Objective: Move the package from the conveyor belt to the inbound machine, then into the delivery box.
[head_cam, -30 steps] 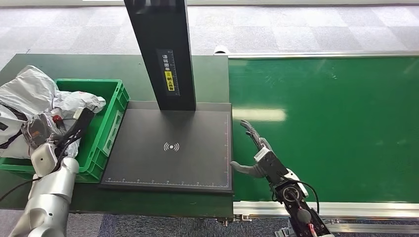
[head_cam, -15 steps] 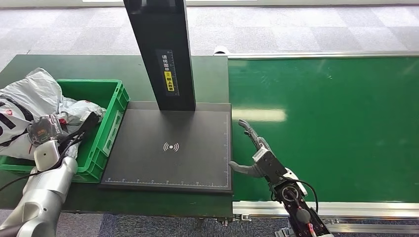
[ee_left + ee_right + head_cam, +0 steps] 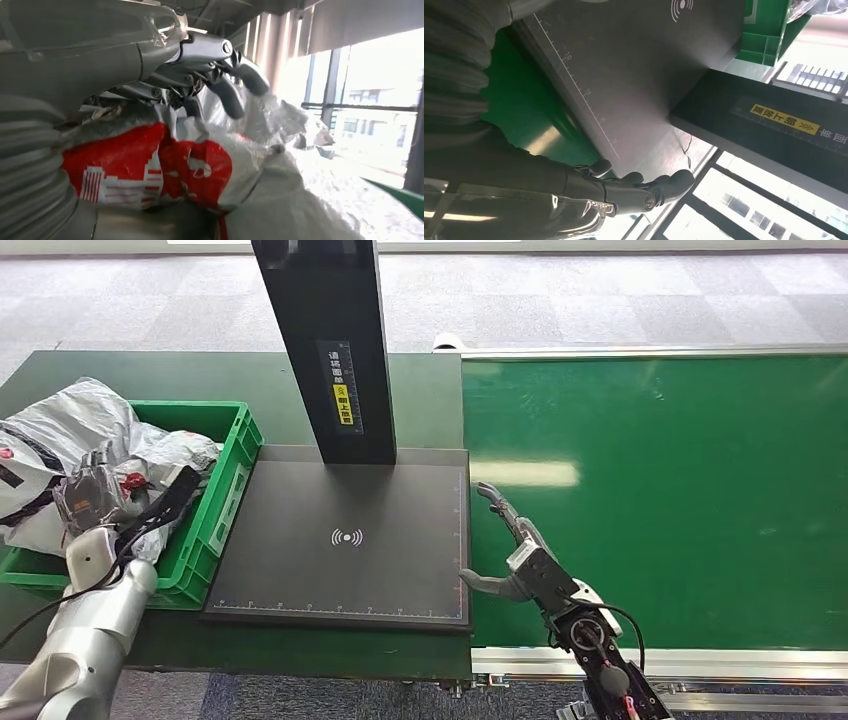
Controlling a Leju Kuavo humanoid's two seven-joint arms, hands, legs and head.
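A: What has been altered over the last second?

B: Little on the conveyor belt (image 3: pixel 660 500) side. The right robot hand (image 3: pixel 515 558) has been kept beside the inbound machine (image 3: pixel 345 540), at the seam between its dark plate and the belt, fingers spread and nothing held. The change lies at the delivery box (image 3: pixel 215 495), to the left of the machine: the package (image 3: pixel 70 425) has been shifted slightly within the box, and the left robot hand (image 3: pixel 100 502) has been kept low against it.

A: Is the package gripped now?

B: That cannot be told with certainty. In the left wrist view the fingers (image 3: pixel 227 95) are seen opened out over the crumpled film of the package (image 3: pixel 165 170), but whether film is pinched between them is not shown.

A: What is meant for the task?

B: The package is judged to be already in the delivery box, so the final placement seems nearly done; release and withdrawal of the left robot hand are likely what is left.

A: And the materials?

B: The package is a soft, wrinkled grey-white plastic mailer with red print, glossy and easily deformed. The box is rigid green plastic with ribbed walls. The machine's plate is flat, matte black, marked with a ruler scale and a wireless symbol, beneath a tall black column. The belt is smooth, glossy green.
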